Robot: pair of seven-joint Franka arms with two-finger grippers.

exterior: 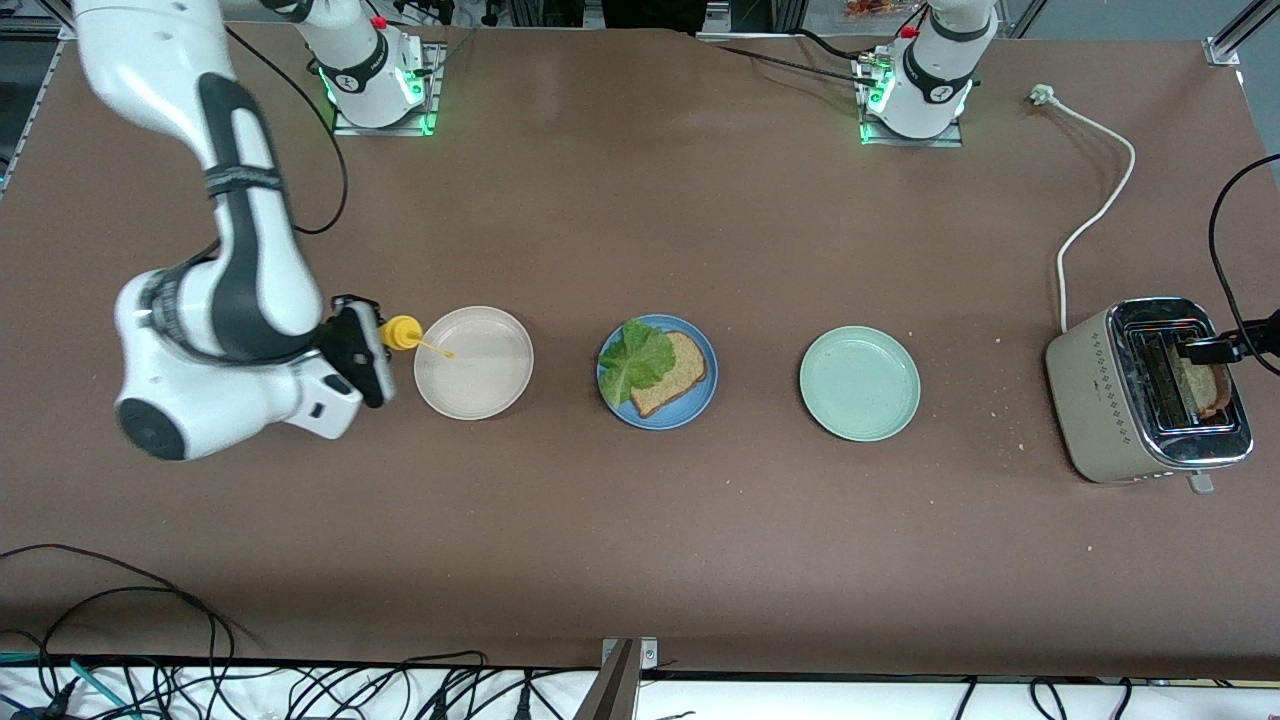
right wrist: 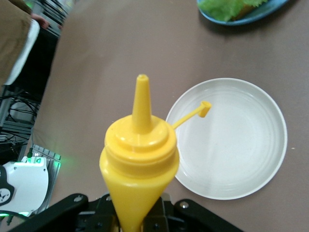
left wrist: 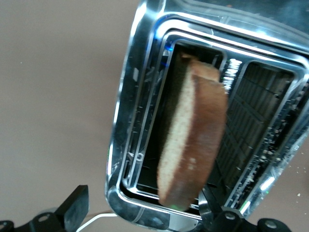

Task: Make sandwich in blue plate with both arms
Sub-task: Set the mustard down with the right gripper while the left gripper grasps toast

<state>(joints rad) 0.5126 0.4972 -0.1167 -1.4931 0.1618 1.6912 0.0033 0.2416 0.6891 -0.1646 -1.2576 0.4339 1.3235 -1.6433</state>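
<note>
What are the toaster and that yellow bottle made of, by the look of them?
Toaster: likely beige plastic or painted sides, with a shiny chrome-like top that mirrors the lights. Yellow bottle: probably soft plastic, smooth and slightly glossy, with a moulded nozzle and tethered cap.

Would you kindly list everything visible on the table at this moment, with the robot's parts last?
blue plate: one, blue, mid-table between the other two plates.
bread slice: one, brown, on the blue plate.
lettuce leaf: one, green, on that slice.
beige plate: one, toward the right arm's end.
pale green plate: one, toward the left arm's end.
toaster: one, beige and chrome, at the left arm's end.
second bread slice: one, brown, standing in the toaster slot.
power cord: one, white, from toaster.
yellow squeeze bottle: one, held.
right tool: shut on the bottle, beside the beige plate.
left tool: open over the toaster.
</note>
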